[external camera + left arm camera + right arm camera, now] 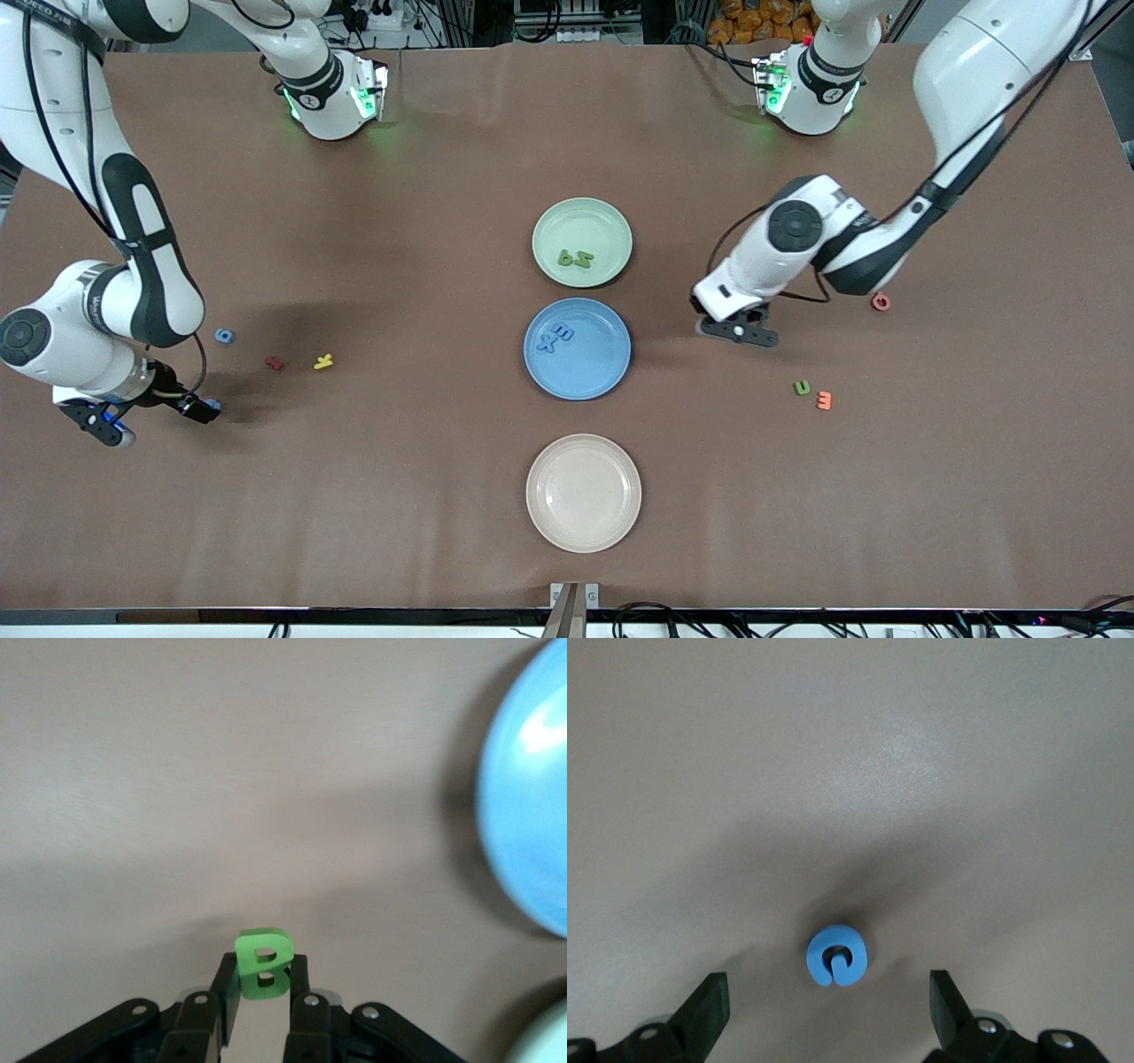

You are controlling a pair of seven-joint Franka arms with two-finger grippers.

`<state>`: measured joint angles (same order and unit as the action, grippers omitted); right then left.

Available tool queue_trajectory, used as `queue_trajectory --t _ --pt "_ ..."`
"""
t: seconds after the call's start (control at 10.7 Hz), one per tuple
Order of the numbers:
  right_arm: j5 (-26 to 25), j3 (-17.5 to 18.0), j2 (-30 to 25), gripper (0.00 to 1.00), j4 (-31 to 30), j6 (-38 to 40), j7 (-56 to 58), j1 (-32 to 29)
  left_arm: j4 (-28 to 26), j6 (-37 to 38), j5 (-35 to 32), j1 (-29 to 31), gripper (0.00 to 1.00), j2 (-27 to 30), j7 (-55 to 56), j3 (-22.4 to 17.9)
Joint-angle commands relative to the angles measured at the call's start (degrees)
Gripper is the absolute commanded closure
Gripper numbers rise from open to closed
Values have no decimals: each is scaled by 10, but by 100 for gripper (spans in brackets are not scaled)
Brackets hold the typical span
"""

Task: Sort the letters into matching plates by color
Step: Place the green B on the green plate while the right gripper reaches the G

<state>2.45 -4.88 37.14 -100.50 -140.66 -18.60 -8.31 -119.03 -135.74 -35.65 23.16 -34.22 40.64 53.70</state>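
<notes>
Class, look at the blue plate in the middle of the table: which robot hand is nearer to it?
The left. The left hand, shut on a green letter, is just off the blue plate. The right hand stands open at its own end of the table, over a blue letter.

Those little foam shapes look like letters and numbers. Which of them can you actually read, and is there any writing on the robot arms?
"B": green letter gripped in the left pincer.
"E", "X": blue letters in the blue plate.
Green letters in the mint plate: perhaps "2", "d", unsure.
Blue letter between the open right pincer fingers: perhaps "G" or "e".
Print on the arms: too small to read.
</notes>
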Motion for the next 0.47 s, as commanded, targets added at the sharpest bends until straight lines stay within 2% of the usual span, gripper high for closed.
queue_trajectory --t 0.0,0.19,0.37 --pt "6 4 13 0 0 -24 -6 -7 81 90 57 -92 100 1 95 1" --pt "6 4 23 6 -1 -44 -5 -7 92 90 67 -130 100 -1 156 1" --pt "5 4 30 19 -1 -49 3 -8 92 90 68 -174 100 -8 237 0"
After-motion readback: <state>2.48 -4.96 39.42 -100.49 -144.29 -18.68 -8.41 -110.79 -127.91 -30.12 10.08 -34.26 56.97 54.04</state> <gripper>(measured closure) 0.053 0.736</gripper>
